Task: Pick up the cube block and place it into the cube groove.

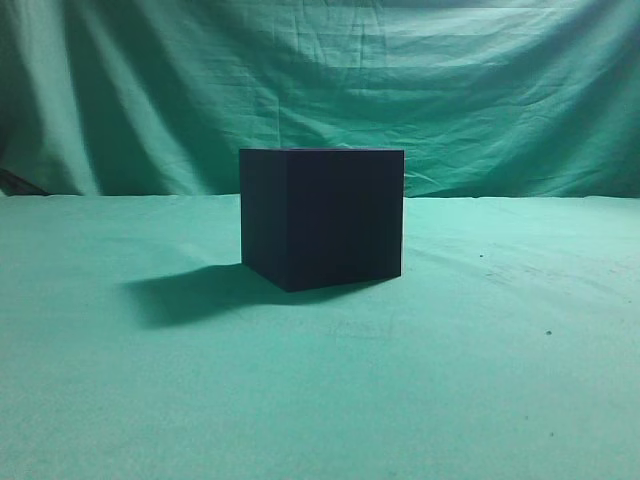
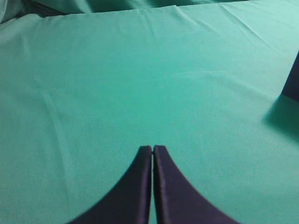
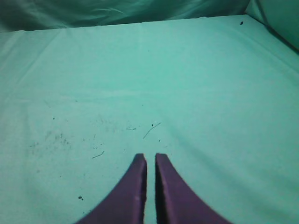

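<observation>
Cube groove (image 1: 322, 215) sits mid-table on green cloth (image 1: 150, 400); cube block not visible. Left gripper (image 2: 153, 148) fingertips touching, right gripper (image 3: 150, 157) nearly closed, both holding nothing.

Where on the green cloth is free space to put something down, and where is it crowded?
Only one thing shows on the green cloth: the cube groove at the middle. The cloth is bare to its left beyond its shadow, to its right, and across the whole front. Both wrist views show bare cloth ahead of the left gripper and right gripper. Nowhere is crowded.
</observation>
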